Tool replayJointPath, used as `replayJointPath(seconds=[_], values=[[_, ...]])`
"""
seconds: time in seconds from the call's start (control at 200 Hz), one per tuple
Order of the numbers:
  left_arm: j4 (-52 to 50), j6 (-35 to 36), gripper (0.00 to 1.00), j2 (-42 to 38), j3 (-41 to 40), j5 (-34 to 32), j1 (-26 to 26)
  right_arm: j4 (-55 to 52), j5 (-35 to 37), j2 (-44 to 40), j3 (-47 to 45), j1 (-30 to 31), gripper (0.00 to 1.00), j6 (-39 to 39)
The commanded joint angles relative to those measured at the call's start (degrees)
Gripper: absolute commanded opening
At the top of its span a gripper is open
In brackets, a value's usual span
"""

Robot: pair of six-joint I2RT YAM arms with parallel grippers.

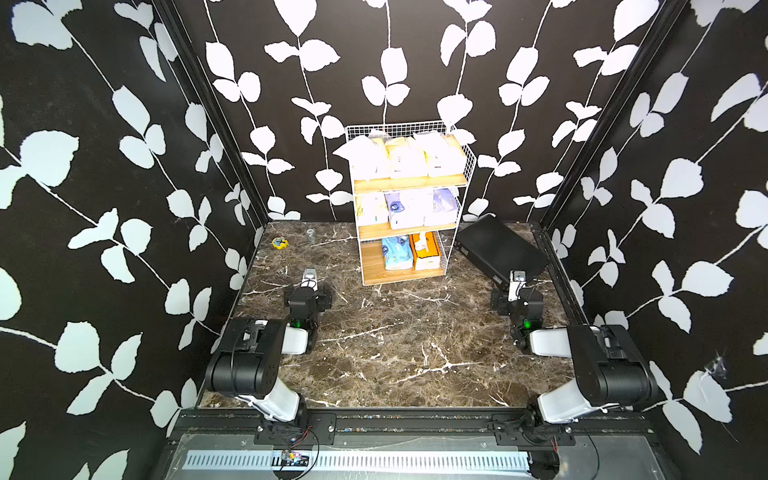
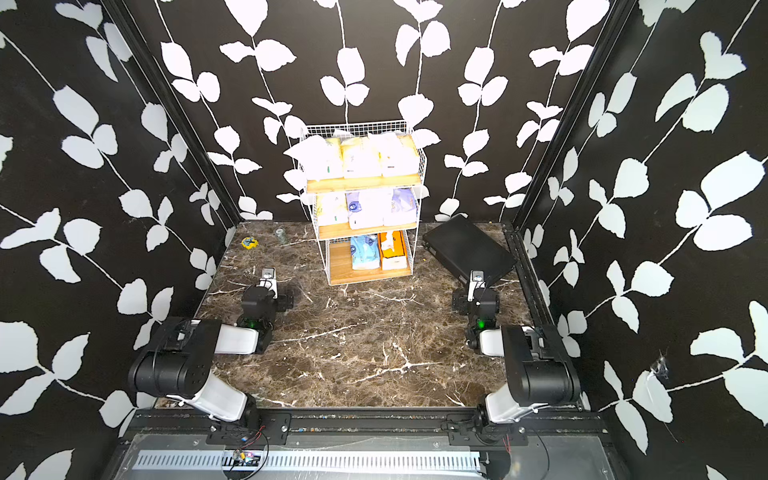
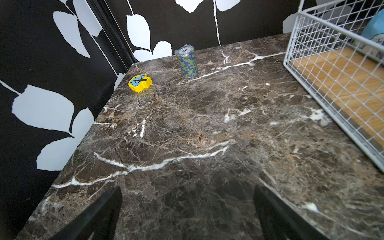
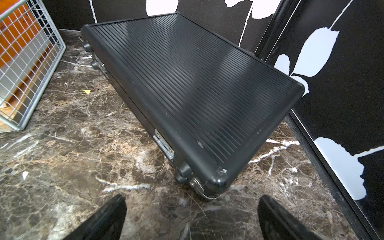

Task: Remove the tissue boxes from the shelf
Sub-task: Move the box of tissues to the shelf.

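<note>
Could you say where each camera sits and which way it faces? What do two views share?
Both top views: high at the near edge, looking down and forward at the shelf, the table, the left arm and the right arm.
Left wrist: on the left arm, facing the far corner with the yellow block and chip stack; the open left gripper shows.
Right wrist: on the right arm, facing the black case; the open right gripper shows.
Shared: both wrist views catch the shelf's wire side.
</note>
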Motion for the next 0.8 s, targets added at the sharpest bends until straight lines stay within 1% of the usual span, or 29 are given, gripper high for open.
replayJointPath(seconds=[0.0,0.565,0.59,0.65,0.685,0.725,0.795], values=[[-0.2,-0.4,0.99,-1.0,0.8,0.5,0.4,0.9,-0.2,-0.4,1.7,-0.2,0.99,-0.2],[-0.4,-0.5,0.99,-1.2,0.8,0.7,0.5,1.4,0.3,-0.4,1.6,-0.1,0.99,0.0],[-0.2,-0.5,0.99,-1.2,0.8,0.7,0.5,1.3,1.1,-0.7,1.8,-0.1,0.99,0.3],[1.3,0.4,0.99,-2.0,0.5,0.2,0.4,-2.7,2.8,-3.9,2.3,-0.2,0.99,1.0],[-2.3,0.3,0.99,-4.5,1.2,0.0,0.2,-5.9,3.5,-6.2,2.6,-0.1,0.99,1.3],[-8.8,-0.3,0.99,-8.1,3.3,-1.3,0.1,-10.6,4.6,-8.8,3.4,-0.1,0.99,2.4],[-27.1,-5.5,0.99,-13.5,9.5,-6.9,0.1,-19.0,5.2,-12.8,5.4,-0.1,0.99,4.4]])
